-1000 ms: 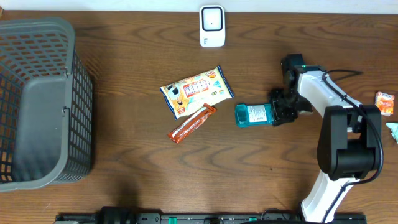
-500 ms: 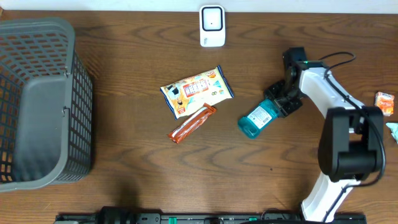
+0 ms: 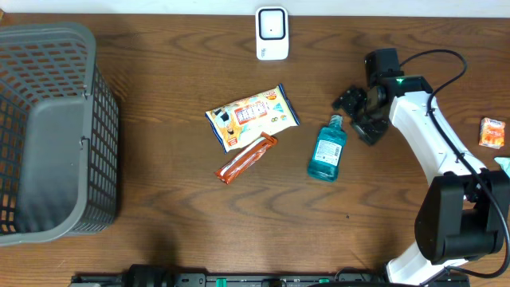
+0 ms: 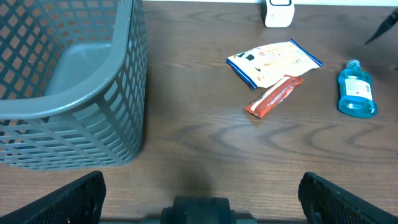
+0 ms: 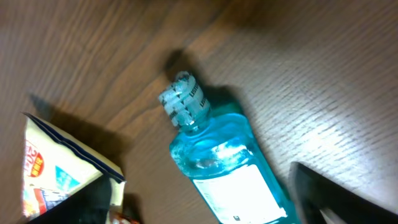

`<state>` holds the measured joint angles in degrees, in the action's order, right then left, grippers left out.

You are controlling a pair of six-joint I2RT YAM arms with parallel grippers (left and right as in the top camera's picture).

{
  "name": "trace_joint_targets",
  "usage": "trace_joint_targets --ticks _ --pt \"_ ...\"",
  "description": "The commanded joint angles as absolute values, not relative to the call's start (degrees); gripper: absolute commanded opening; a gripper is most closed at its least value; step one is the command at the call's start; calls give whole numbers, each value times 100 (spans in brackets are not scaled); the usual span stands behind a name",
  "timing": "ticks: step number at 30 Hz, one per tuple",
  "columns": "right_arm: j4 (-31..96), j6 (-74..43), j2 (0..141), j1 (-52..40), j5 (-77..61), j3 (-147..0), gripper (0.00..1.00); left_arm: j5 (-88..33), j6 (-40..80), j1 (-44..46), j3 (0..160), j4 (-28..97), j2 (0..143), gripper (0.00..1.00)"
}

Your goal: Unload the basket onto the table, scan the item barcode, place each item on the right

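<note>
The item is a blue mouthwash bottle (image 3: 327, 151) with a white label, lying flat on the wooden table with its cap pointing away. My right gripper (image 3: 358, 115) stands open just beyond and to the right of the cap, apart from the bottle. In the right wrist view the bottle (image 5: 219, 171) lies below, between the spread fingers (image 5: 333, 196), and nothing grips it. The white scanner (image 3: 272, 33) stands at the table's far edge. My left gripper (image 4: 201, 190) is open and empty, high over the near edge, and does not show in the overhead view.
A snack packet (image 3: 252, 116) and an orange bar (image 3: 247, 158) lie left of the bottle. A grey mesh basket (image 3: 102, 119) fills the left side. A small orange packet (image 3: 493, 131) sits at the right edge.
The right gripper swung the bottle from lying crosswise to pointing away, then opened, let it go and drew back toward the far right. The left gripper has not moved.
</note>
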<state>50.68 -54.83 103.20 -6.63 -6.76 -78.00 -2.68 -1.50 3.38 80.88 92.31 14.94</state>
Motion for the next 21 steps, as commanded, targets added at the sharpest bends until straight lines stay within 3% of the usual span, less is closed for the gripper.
trace_joint_targets --ticks 1,5,9,21 --pt "5186 -5398 10335 -681 -421 -7822 96 -296 -143 307 8075 9662 1516 99" --pt "5096 -4687 10333 -792 -790 -7828 89 -296 -143 307 8075 9662 1516 99" --pt "5116 -4110 10333 -1074 -578 -7889 99 -296 -143 307 8075 9662 1518 99" --pt "5763 -4477 10335 -2158 1441 -8510 99 -296 -143 307 8075 9662 1518 99"
